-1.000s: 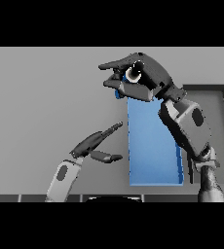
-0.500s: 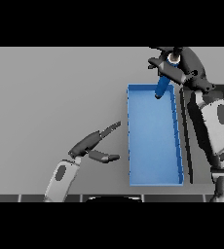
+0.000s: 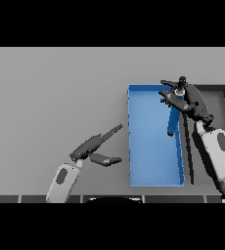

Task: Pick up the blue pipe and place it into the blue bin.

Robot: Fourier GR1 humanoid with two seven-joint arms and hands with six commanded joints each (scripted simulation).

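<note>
Blue pipe held over the blue bin, ready to be let go.

The right robot hand point(image 3: 185, 100) has its fingers curled round the top of the blue pipe point(image 3: 173, 119), which hangs nearly upright inside the right wall of the blue bin point(image 3: 153, 181) (its lower end looks close to the floor, though contact cannot be told). To do this well, lower it a little, stay clear of the wall, then release. The left robot hand point(image 3: 96, 146) rests spread over the table point(image 3: 51, 93).
</note>
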